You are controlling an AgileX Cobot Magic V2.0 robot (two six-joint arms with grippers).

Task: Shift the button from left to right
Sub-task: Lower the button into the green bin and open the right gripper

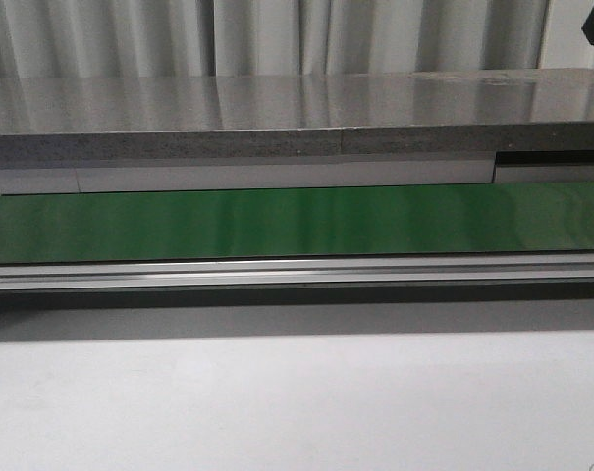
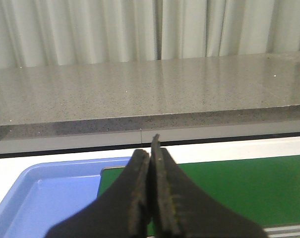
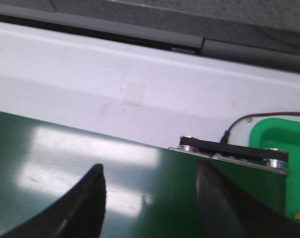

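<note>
Button barely in view; neither gripper holds anything.
Left gripper (image 2: 150, 198) pressed closed and empty, right gripper (image 3: 150, 198) spread over green belt (image 3: 65, 163). Possible yellow cap sliver at lower right, in green bin (image 3: 273, 144). Likely light, rigid; cap slippery, so grip the blocky body.

Green conveyor belt (image 1: 297, 223) below grey stone counter (image 1: 277, 118), blue tray (image 2: 45, 198) at one end, green bin (image 3: 281, 148) at other.
</note>
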